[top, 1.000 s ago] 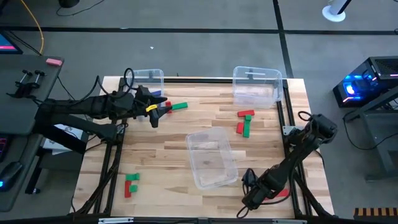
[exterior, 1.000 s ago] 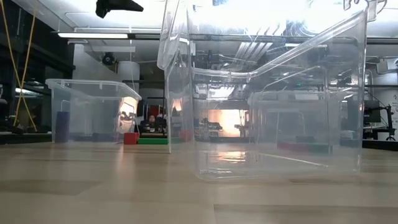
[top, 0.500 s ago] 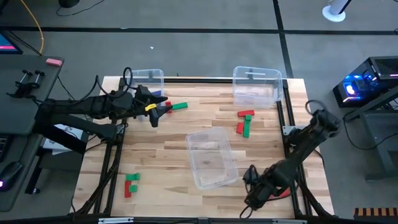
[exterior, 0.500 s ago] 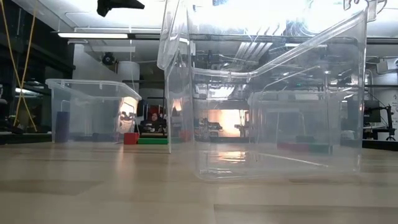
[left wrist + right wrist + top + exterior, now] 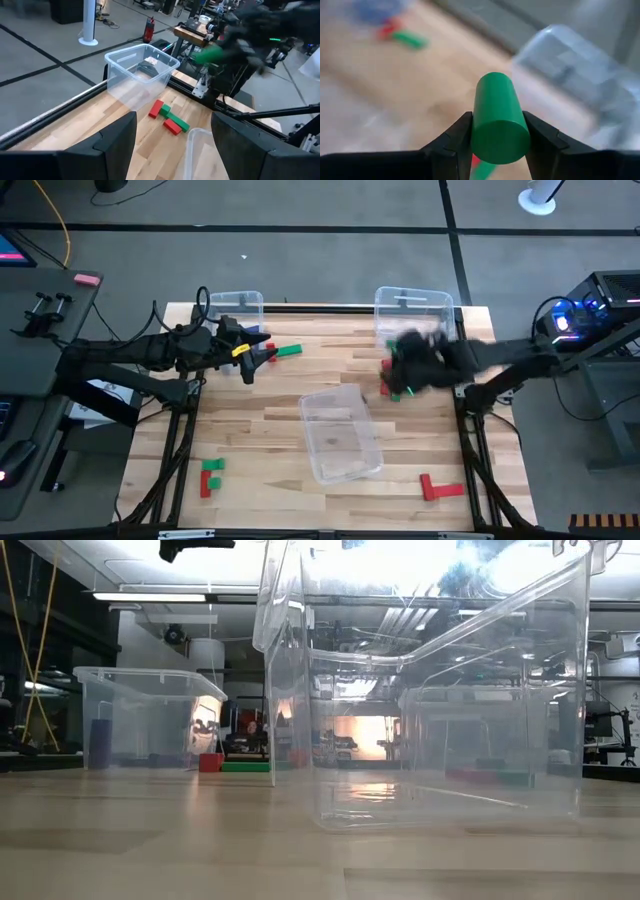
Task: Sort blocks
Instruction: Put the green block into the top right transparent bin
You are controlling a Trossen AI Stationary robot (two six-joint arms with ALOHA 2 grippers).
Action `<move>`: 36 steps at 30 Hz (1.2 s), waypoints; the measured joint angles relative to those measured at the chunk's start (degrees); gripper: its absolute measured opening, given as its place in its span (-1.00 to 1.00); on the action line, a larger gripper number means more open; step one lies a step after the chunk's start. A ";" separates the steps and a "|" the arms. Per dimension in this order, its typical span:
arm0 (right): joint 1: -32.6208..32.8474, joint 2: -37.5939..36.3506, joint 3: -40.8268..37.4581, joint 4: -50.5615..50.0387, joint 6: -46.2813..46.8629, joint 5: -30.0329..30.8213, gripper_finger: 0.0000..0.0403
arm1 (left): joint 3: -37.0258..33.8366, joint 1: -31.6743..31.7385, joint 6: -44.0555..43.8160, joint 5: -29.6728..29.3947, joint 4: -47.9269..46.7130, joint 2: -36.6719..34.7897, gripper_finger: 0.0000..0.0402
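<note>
A grey floor crossed by dark lines surrounds the light wooden table [image 5: 290, 420], with a desk of equipment to the left and a blue-lit machine to the right. Three clear bins stand on the table: one at the far left corner [image 5: 238, 309], one at the far right corner [image 5: 412, 316], and one lying near the middle [image 5: 341, 432].

The right gripper [image 5: 400, 368] is blurred over the far right part of the table, just in front of the far right bin. In the right wrist view its fingers are clamped on a green cylinder-shaped block [image 5: 499, 120], one finger touching each side. Below it on the table lies a cluster of red and green blocks [image 5: 395, 376], partly hidden by the arm in the high view and clearer in the left wrist view [image 5: 168, 119].

The left gripper [image 5: 262, 355] hangs over the far left part of the table, beside the far left bin. Its fingers stand well apart with nothing between them in the left wrist view. A green bar [image 5: 288, 351] lies just to its right, with a red block touching the bar's left end.

A red and green group [image 5: 210, 476] lies at the near left, and a red L-shaped pair [image 5: 438, 487] at the near right.
</note>
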 joint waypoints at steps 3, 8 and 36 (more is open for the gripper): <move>-13.14 0.17 -0.17 1.89 -7.49 2.08 -0.36 | 0.00 -0.03 -1.52 0.08 0.03 0.00 0.20; -34.46 0.04 -1.84 9.30 -21.68 -5.98 -0.36 | 0.00 -1.17 -5.79 1.87 0.03 0.00 0.20; -52.00 -5.60 -12.61 27.15 -29.69 -39.79 0.50 | 0.00 -13.66 -12.64 5.08 -4.57 0.02 0.20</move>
